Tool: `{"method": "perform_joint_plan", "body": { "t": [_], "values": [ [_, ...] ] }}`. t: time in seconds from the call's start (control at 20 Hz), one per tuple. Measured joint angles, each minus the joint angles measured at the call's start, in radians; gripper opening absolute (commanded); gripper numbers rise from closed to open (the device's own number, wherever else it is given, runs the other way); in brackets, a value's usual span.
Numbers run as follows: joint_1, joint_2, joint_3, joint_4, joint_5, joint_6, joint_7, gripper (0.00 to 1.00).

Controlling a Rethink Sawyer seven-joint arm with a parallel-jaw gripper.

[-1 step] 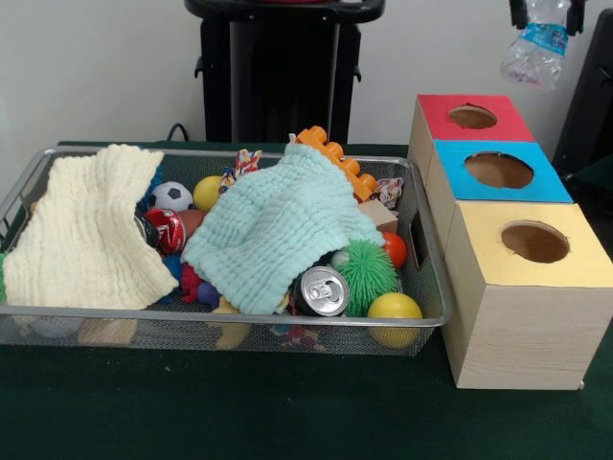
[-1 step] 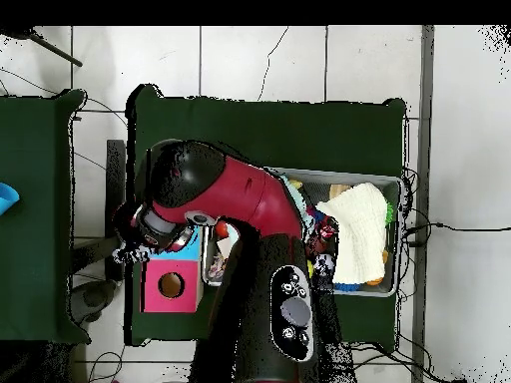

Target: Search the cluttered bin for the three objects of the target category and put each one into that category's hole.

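The green counter (image 1: 287, 412) is seen nearest, well below the claw. Next comes the wire bin (image 1: 239, 321), down and to the left of the claw, where a soda can (image 1: 321, 290), balls and toys are half buried under two cloths (image 1: 273, 225), likely laid to hide them. Beneath the claw the three-hole box (image 1: 512, 249) is set. A crumpled clear plastic bottle (image 1: 538, 46) with a blue label is pinched by the claw (image 1: 546, 11), apparently raised for dropping into a hole.
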Motion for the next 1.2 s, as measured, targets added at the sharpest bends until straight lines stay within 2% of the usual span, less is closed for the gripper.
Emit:
{"method": "perform_joint_plan", "body": {
  "t": [0.6, 1.05, 1.1, 1.2],
  "values": [
    [0.0, -0.058, -0.001, 0.019, -0.011, 0.0, 0.0, 0.0],
    [0.0, -0.027, 0.0, 0.02, -0.024, 0.0, 0.0, 0.0],
    [0.0, -0.021, 0.0, 0.02, -0.027, 0.0, 0.0, 1.0],
    [0.0, -0.013, 0.0, 0.019, -0.034, 0.0, 0.0, 1.0]
  ]
}}
